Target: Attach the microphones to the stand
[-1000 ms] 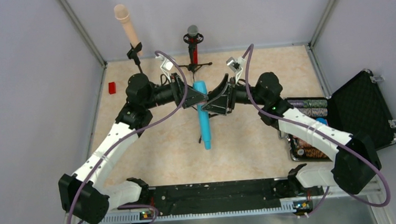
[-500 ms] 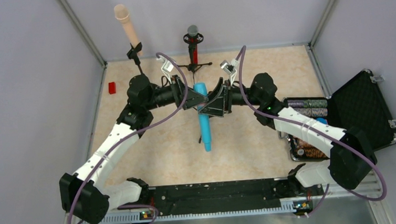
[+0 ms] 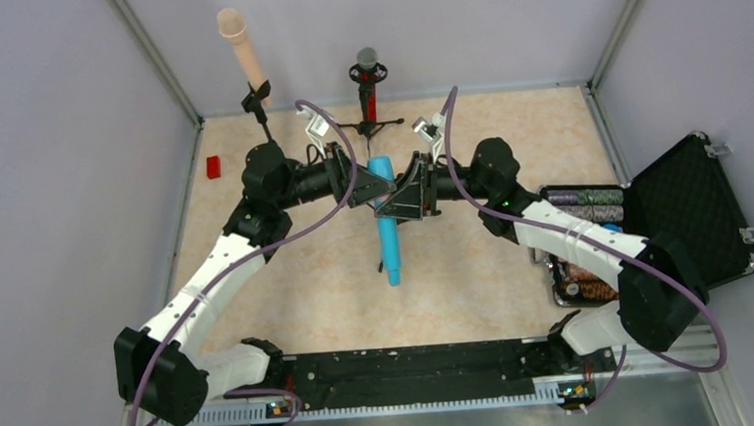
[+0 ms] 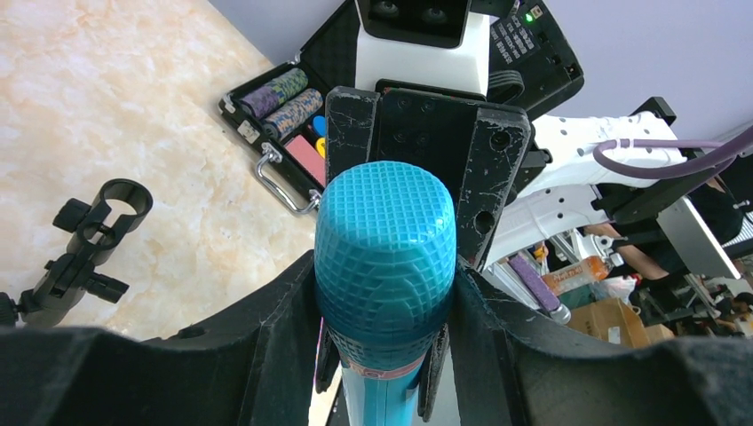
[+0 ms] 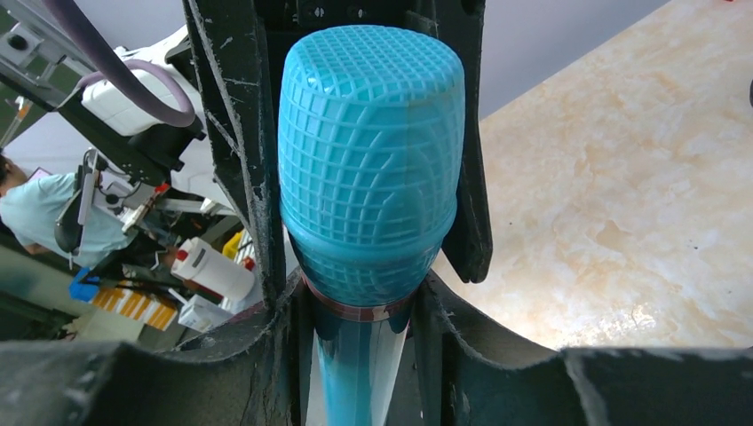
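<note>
Light-blue microphone (image 3: 389, 242) is clamped below head by left claw (image 3: 372, 187) and right claw (image 3: 399, 193).

The top external camera is fixed high above and behind the arm bases, looking down and forward from far enough to take in the whole table (image 3: 287, 279). Each wrist camera looks along its arm, at very close range, at the head of the light-blue microphone (image 4: 386, 240); the two face each other from opposite sides. All three views share that microphone, and the top and left wrist views also share the open case (image 3: 688, 201).
</note>
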Controlling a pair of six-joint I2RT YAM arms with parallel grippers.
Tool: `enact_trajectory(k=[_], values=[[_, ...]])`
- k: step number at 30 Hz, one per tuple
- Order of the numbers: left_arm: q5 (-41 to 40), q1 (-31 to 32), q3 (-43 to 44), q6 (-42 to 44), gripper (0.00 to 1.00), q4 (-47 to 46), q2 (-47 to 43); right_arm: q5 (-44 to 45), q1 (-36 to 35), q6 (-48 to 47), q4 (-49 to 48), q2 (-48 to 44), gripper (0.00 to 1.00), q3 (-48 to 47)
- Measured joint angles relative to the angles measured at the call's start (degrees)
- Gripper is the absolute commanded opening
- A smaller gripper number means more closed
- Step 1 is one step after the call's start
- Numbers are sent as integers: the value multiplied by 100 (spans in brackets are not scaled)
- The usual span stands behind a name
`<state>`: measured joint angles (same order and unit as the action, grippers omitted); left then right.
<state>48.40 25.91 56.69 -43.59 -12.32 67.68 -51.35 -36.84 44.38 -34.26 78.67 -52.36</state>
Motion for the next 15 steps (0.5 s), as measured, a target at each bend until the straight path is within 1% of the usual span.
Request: enact_trajectory(k=[1, 3, 5, 7, 10, 12, 15], values=[[-11, 0, 0, 2, 16, 0, 0, -4, 0, 2, 0, 11, 0, -11], [-44, -4, 0, 31, 27, 17, 0, 2, 0, 0, 0, 26, 0, -22], [-72, -4, 9, 107, 46, 90, -2, 9, 0, -9, 20, 28, 0, -22], [-101, -4, 70, 192, 62, 232, -2, 31, 0, -31, 33, 28, 0, -22], [-247, 0, 212, 382, 71, 516, 4, 105, -7, -94, 63, 28, 0, -22], [-363, 0, 310, 503, 82, 730, 22, 186, -17, -184, 151, 24, 0, -22], [-529, -7, 372, 669, 86, 953, 22, 389, -17, -345, 367, -2, 0, -22]])
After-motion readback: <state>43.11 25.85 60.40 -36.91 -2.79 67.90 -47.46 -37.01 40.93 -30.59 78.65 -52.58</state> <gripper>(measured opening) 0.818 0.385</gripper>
